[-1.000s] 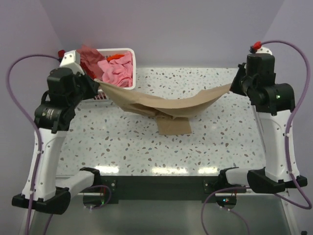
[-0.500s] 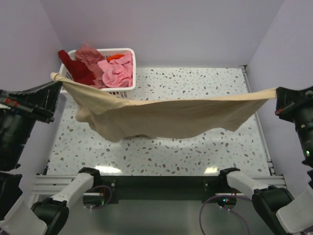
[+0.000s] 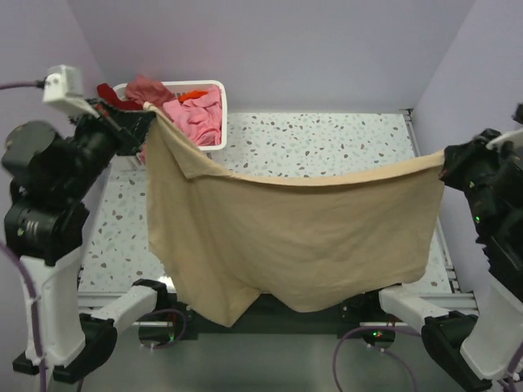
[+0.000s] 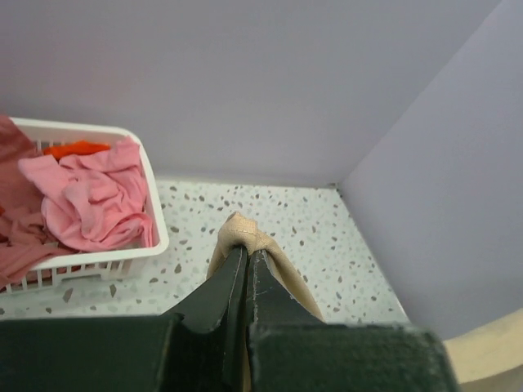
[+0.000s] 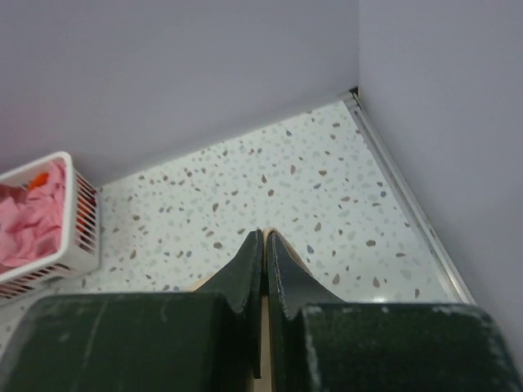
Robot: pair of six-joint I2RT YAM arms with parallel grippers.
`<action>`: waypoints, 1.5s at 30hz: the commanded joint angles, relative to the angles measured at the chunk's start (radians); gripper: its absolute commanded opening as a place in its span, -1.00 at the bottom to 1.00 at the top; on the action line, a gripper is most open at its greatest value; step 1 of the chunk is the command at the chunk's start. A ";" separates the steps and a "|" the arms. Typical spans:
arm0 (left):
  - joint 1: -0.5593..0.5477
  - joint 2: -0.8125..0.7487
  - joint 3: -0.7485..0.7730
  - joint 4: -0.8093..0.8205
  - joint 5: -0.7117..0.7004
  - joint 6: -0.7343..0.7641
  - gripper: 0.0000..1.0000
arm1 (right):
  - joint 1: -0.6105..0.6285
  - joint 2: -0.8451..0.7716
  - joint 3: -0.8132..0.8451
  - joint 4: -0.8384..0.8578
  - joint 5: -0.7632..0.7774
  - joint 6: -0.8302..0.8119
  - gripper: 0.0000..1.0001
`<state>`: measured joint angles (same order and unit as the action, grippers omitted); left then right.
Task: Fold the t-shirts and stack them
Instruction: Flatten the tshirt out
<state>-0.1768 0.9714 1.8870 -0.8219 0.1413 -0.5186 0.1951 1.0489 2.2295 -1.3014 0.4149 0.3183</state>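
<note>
The large tan t-shirt (image 3: 286, 237) hangs spread in the air between both arms, high above the table, its lower edge hiding the front of the table. My left gripper (image 3: 147, 110) is shut on its left top corner, seen as a tan fold at the fingertips (image 4: 245, 241). My right gripper (image 3: 445, 159) is shut on its right top corner, with a thin tan edge between the fingers (image 5: 265, 237). Pink (image 3: 196, 118), salmon and dark red shirts, with a bit of orange (image 3: 192, 95), lie crumpled in the basket.
The white slatted basket (image 3: 214, 85) stands at the back left of the speckled table (image 3: 327, 139); it also shows in the left wrist view (image 4: 155, 237) and the right wrist view (image 5: 78, 245). Purple walls close in the back and both sides.
Both grippers have kept their hold and the shirt now hangs much lower and wider toward the front. The left gripper moved back toward the basket.
</note>
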 commanded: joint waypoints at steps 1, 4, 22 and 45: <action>0.005 0.123 -0.051 0.116 0.047 0.063 -1.00 | -0.002 0.042 -0.128 0.114 0.053 -0.030 -1.00; 0.004 0.202 -0.060 0.168 0.070 0.094 -1.00 | -0.003 0.072 -0.201 0.186 0.076 -0.045 -1.00; 0.005 0.336 0.193 0.319 0.142 0.129 -1.00 | -0.003 0.194 -0.002 0.307 0.157 -0.171 -1.00; 0.005 0.187 0.190 0.498 0.217 -0.061 -1.00 | -0.003 -0.009 0.069 0.355 0.337 -0.364 -1.00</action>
<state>-0.1768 1.0637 2.1727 -0.3614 0.3050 -0.5293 0.1951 1.0138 2.3581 -0.9543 0.7002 -0.0048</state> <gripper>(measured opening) 0.023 0.015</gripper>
